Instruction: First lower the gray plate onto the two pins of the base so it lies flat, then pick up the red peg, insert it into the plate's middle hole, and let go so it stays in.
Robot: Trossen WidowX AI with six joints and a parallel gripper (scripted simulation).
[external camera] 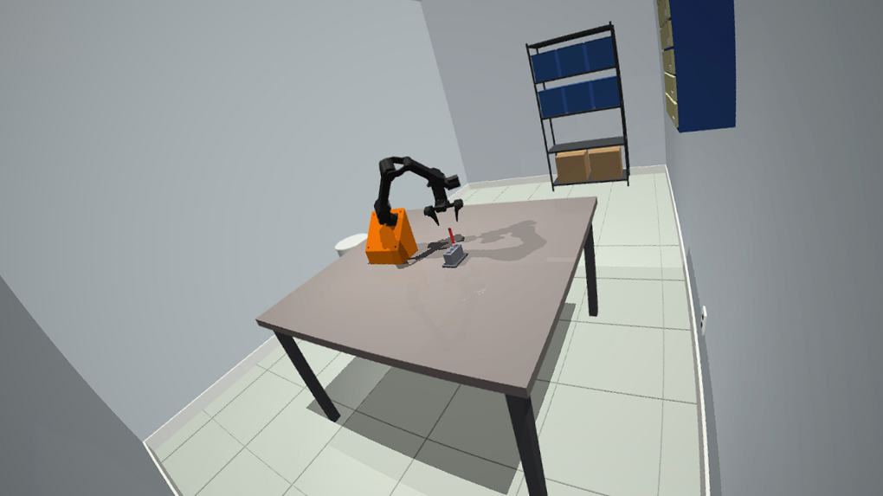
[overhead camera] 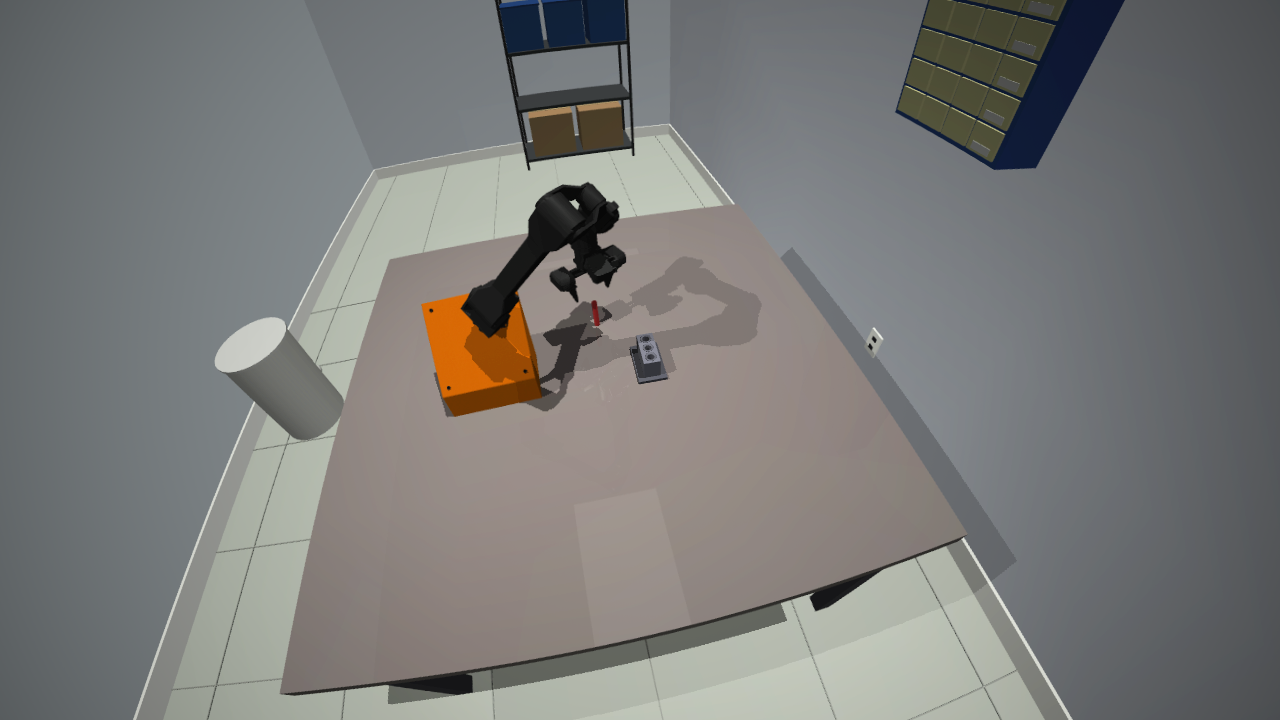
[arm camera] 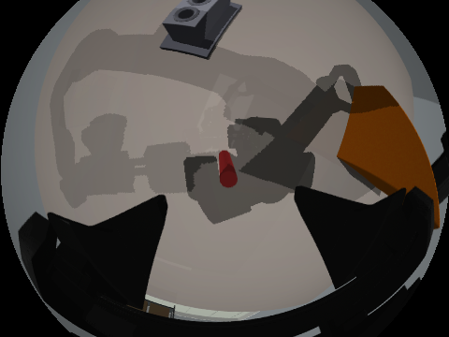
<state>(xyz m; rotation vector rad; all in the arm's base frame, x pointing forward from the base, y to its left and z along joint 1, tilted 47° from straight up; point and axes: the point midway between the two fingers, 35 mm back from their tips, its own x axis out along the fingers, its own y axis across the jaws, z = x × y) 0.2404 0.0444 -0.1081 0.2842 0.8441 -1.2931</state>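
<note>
Red peg (overhead camera: pixel 595 312) (external camera: pixel 451 235) (arm camera: pixel 227 169) stands upright; the end effector's (overhead camera: pixel 591 291) (external camera: pixel 448 222) (arm camera: pixel 231 197) 2 fingers are apart.

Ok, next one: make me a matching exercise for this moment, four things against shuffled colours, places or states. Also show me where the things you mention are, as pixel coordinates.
1. Peg (overhead camera: pixel 596 313) (external camera: pixel 451 235) (arm camera: pixel 227 169)
2. Gripper (overhead camera: pixel 590 291) (external camera: pixel 448 222) (arm camera: pixel 232 197)
3. Plate (overhead camera: pixel 654 360) (external camera: pixel 456 248) (arm camera: pixel 184 25)
4. Box under the arm (overhead camera: pixel 490 393) (external camera: pixel 388 256) (arm camera: pixel 381 136)

A. orange
B. on the base
C. open, above the table (overhead camera: pixel 501 537) (external camera: pixel 392 316) (arm camera: pixel 187 276)
D. red, upright on the table

Pairs: 1-D, 2-C, 3-B, 4-A
</note>
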